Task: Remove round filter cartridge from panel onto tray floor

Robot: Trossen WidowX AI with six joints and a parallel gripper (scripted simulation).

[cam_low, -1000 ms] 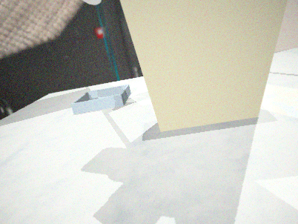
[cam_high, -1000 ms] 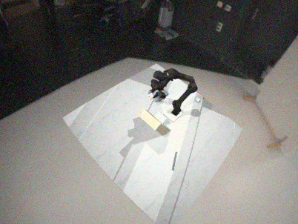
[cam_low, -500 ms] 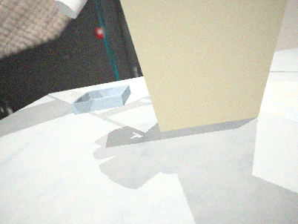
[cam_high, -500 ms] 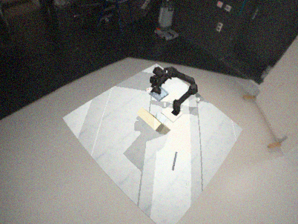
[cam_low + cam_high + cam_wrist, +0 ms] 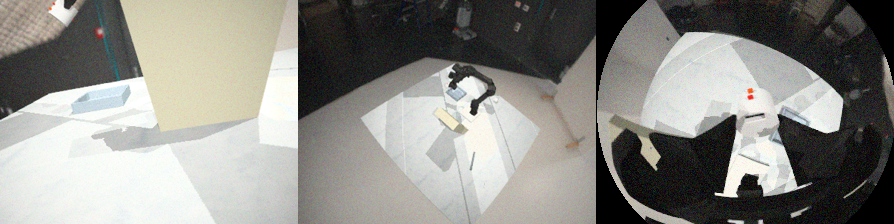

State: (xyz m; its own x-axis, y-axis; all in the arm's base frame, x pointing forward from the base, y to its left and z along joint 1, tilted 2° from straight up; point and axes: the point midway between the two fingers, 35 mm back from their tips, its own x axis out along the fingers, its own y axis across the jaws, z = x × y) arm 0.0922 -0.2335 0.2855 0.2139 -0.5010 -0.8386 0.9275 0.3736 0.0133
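The white round cartridge [image 5: 64, 14] [image 5: 757, 107] is out of the panel and held in the air between the fingers of my gripper [image 5: 449, 81] [image 5: 756, 117]. Its dark slot and two orange-red marks show in the wrist view. The fingers are shut on its sides. The pale blue tray [image 5: 457, 93] [image 5: 100, 106] [image 5: 800, 116] lies on the table, below the held cartridge; the wrist view shows it partly hidden behind a gripper finger. The beige service panel [image 5: 447, 118] [image 5: 207, 63] [image 5: 650, 152] stands apart from the gripper; its face opening is hidden.
The arm's base [image 5: 474, 109] stands on a pale plate beside the panel. A thin dark rod [image 5: 472, 161] lies on the table on the panel's far side from the tray. A small white object [image 5: 496, 99] is near the arm's elbow.
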